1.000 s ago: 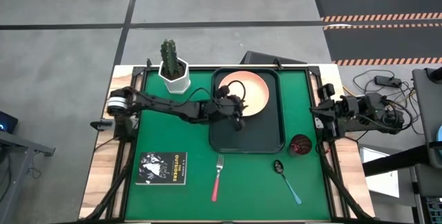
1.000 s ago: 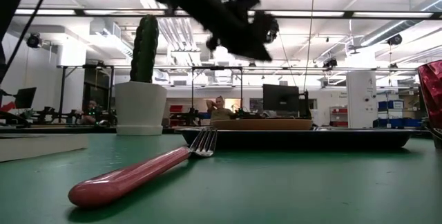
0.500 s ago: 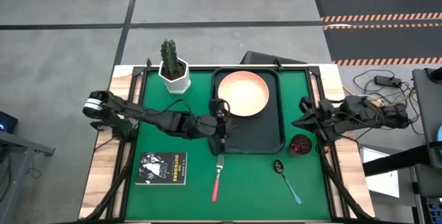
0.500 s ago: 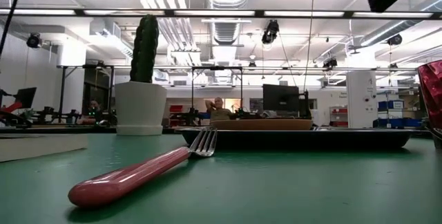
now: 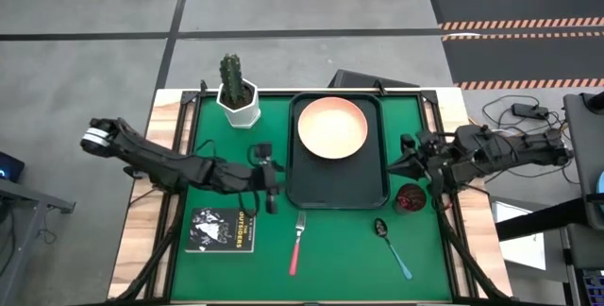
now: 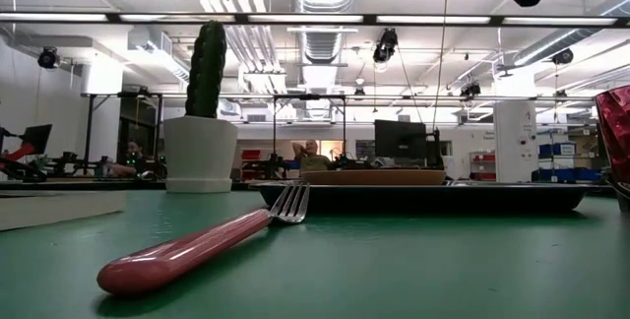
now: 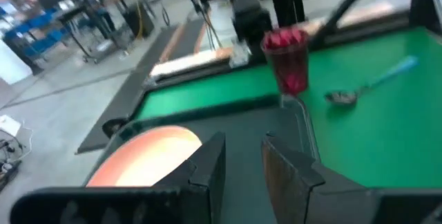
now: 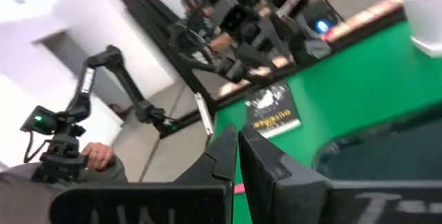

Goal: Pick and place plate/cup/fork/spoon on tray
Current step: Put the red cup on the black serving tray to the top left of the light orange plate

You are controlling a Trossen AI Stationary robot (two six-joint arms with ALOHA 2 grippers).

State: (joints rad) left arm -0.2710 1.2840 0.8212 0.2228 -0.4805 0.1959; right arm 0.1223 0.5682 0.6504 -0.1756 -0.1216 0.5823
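The plate lies in the tray's far half, with the cup just right of the tray and the fork and spoon nearer.

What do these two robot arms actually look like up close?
Both are dark, almost black, built from slim jointed segments, with thin black cables along the right arm. The left arm has a pale ring at its outer joint. The left gripper and the right gripper each end in two flat, dark, blade-like jaws. White lettering is partly readable on the right gripper's base.
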